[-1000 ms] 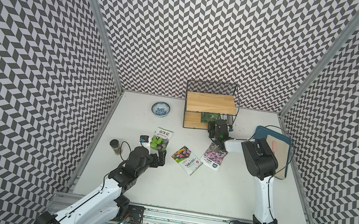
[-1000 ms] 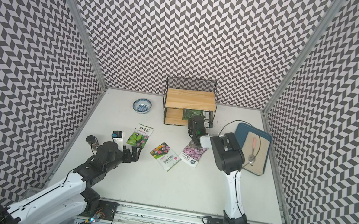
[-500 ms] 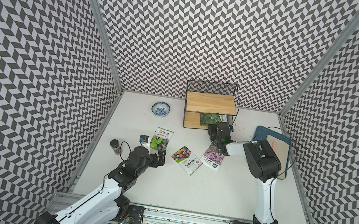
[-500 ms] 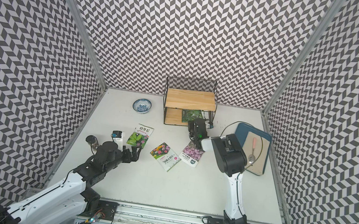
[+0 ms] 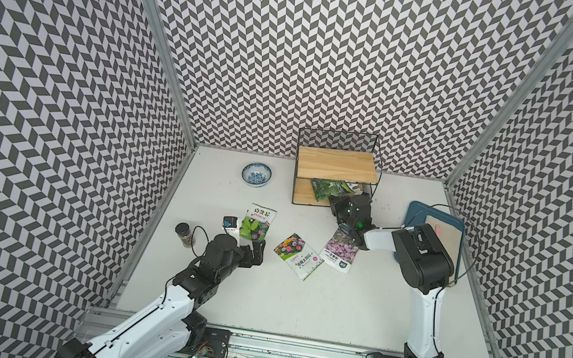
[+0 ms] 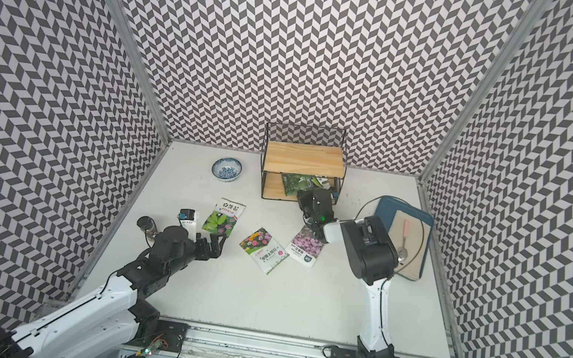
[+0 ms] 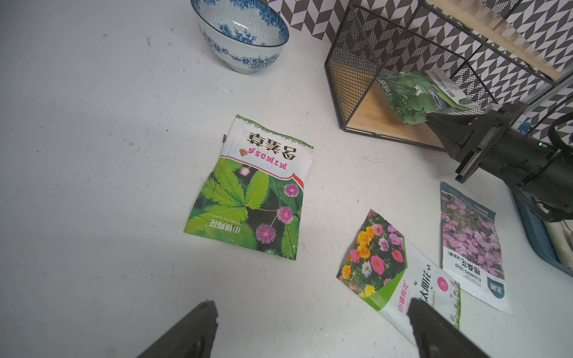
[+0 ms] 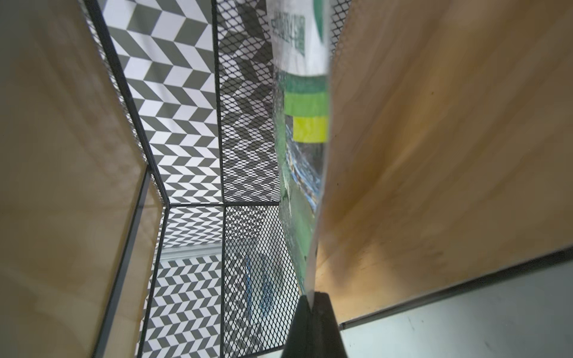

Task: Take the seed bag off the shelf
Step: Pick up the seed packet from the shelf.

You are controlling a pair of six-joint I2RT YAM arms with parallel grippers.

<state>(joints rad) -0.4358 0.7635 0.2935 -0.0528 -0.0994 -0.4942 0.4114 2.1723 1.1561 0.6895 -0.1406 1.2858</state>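
Against the back wall on the white table (image 5: 296, 306) stands the shelf (image 5: 336, 164) (image 6: 303, 159), a two-tier black wire rack with mesh back and wooden boards; top board bare. Right of the shelf: blue tray (image 5: 418, 212) carrying a beige board (image 6: 409, 254) with a pink-handled spoon (image 6: 403, 241) on it. Right gripper (image 5: 337, 200) (image 8: 310, 303) sits at the shelf's lower-tier front, jaws pressed together, pinching a corner of the green seed bag (image 5: 330, 189) (image 7: 412, 99); bag is inside the lower tier, tilted up off the lower board, near corner poking past the front edge. Left gripper (image 5: 258, 251) (image 7: 310, 325) is well in front of the shelf, jaws spread wide, holding nothing. Three packets lie flat in front of the shelf: mimosa seed packet (image 5: 256, 224) (image 7: 251, 198) front-left, mixed-flower seed packet (image 5: 298, 256) straight in front, pink-flower seed packet (image 5: 339, 250) just under the right arm, its corner touching the mixed-flower one. Blue-patterned bowl (image 5: 256, 174) upright just left of the shelf. A dark-capped jar (image 5: 183, 233) stands farthest front-left.
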